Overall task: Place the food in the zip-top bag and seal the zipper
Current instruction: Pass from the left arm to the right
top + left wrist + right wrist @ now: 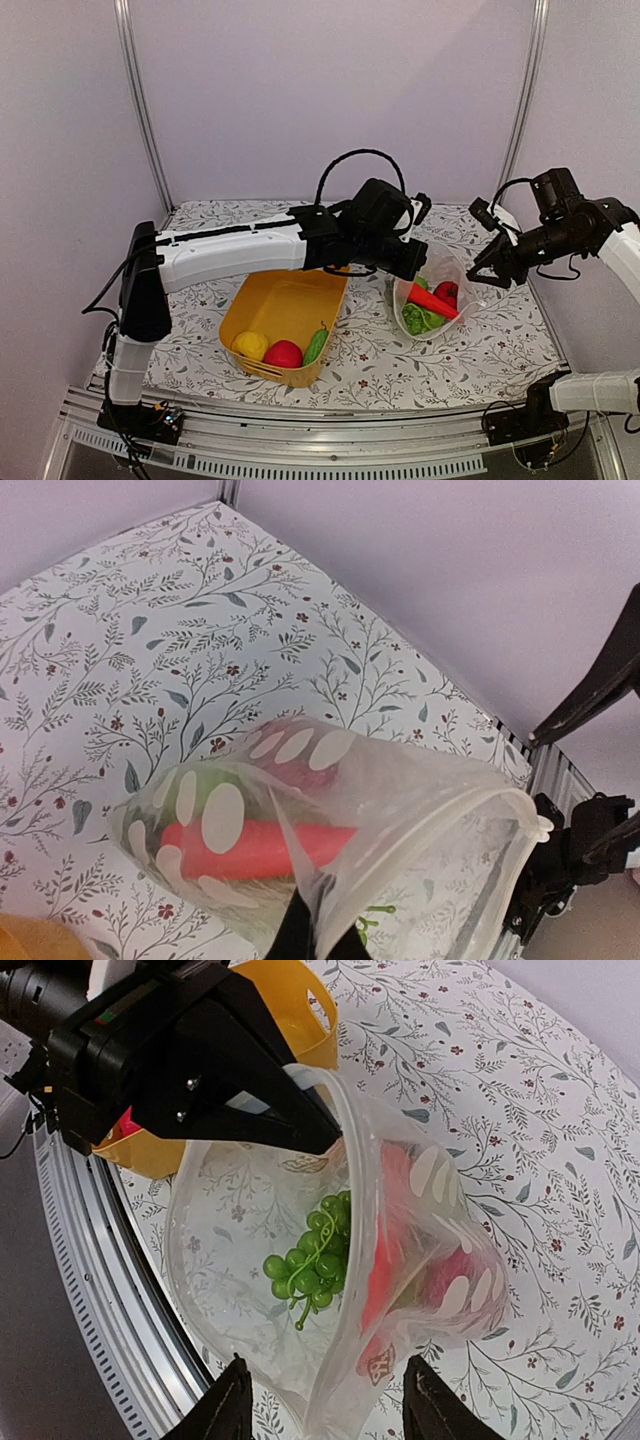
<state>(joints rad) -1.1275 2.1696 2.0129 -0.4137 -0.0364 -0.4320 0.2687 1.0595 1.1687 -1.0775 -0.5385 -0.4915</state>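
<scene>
The zip-top bag [440, 272], clear with white dots, stands open on the table right of centre. My left gripper [318, 935] is shut on the bag's near rim and holds the mouth up. The zipper [487, 802] runs as a pale strip round the mouth. Inside lie a carrot [250, 850], green grapes [312, 1255], leafy greens [418, 318] and a red fruit [447, 291]. My right gripper [330, 1415] is open; its fingers [228, 1410] straddle the opposite rim without pinching it.
A yellow basket [290, 295] sits left of the bag, holding a yellow fruit [250, 345], a red fruit [283, 353] and a green vegetable [315, 345]. The left arm [240, 250] spans the table's middle. The metal front rail [90, 1290] runs close by the bag.
</scene>
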